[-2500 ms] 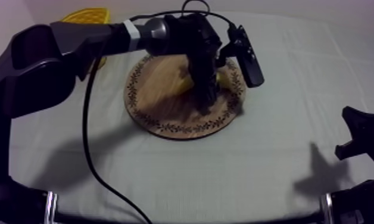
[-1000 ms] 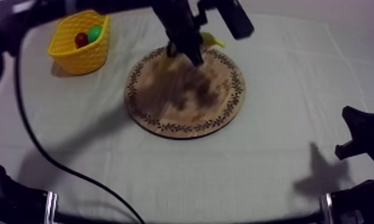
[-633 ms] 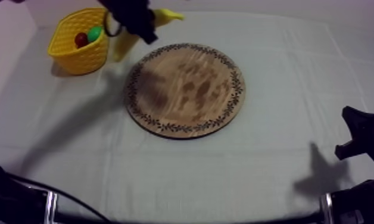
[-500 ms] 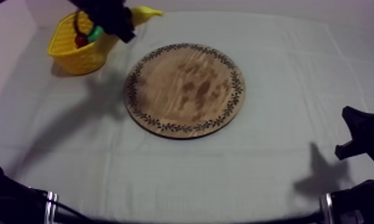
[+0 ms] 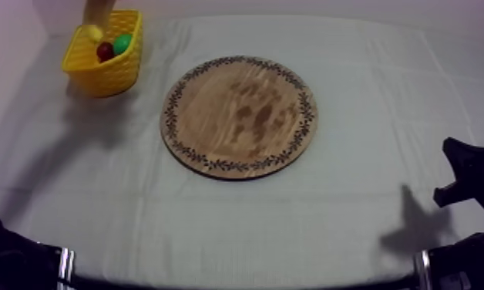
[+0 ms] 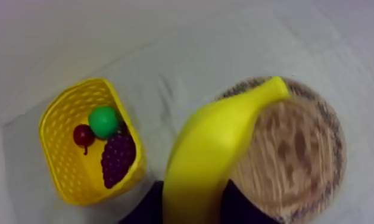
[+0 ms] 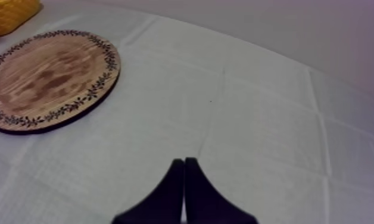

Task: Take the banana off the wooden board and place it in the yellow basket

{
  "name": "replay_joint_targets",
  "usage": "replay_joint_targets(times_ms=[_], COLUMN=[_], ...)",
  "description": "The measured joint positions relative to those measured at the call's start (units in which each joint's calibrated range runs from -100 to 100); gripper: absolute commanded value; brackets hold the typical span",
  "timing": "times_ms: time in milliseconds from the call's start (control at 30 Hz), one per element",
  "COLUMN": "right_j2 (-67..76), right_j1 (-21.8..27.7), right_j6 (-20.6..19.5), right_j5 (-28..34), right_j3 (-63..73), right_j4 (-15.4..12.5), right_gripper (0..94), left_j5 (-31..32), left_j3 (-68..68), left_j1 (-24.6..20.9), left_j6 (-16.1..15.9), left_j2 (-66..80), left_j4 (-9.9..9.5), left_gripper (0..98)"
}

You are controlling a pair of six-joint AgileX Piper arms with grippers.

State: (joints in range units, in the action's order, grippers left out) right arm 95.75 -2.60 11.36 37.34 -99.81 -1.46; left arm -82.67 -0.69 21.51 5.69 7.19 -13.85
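In the left wrist view the yellow banana (image 6: 216, 149) is held high above the table, with my left gripper (image 6: 192, 205) shut on it and a black finger showing at each side. Far below it lie the round wooden board (image 6: 299, 158) and the yellow basket (image 6: 58, 161). The basket holds a round green fruit (image 6: 104, 121), a small red fruit (image 6: 83, 135) and a bunch of grapes (image 6: 117, 158). From above, the banana's end (image 5: 95, 32) shows over the far rim of the basket (image 5: 110, 73), and the board (image 5: 240, 116) is bare. My right gripper (image 7: 183, 176) is shut on nothing.
The right gripper (image 5: 467, 173) rests low at the table's right side, well away from the board (image 7: 46, 77). A corner of the basket (image 7: 11, 11) lies beyond the board. Grey-white cloth covers the table around them.
My left gripper lifted the banana off the board and carried it left and back to above the basket; the arm has passed out of the top view. The right arm has not moved.
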Motion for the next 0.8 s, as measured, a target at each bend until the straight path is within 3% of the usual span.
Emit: replay_joint_targets(times_ms=[300, 600, 800], right_j2=[0.00, 0.00, 0.00], right_j1=[0.00, 0.00, 0.00], right_j6=[0.00, 0.00, 0.00], right_j5=[0.00, 0.09, 0.01], right_j3=[0.00, 0.00, 0.00], right_j4=[0.00, 0.00, 0.00], right_gripper=[0.3, 0.3, 0.3], left_j5=[0.25, 3.76, 6.37], left_j3=[12.24, 18.64, 24.25], left_j1=[-7.06, -13.72, -16.81], left_j6=[2.81, 2.86, 1.26], left_j2=[-10.43, -21.53, -29.02], left_j4=[0.52, 1.32, 0.67], left_gripper=[22.4, 21.8, 21.6])
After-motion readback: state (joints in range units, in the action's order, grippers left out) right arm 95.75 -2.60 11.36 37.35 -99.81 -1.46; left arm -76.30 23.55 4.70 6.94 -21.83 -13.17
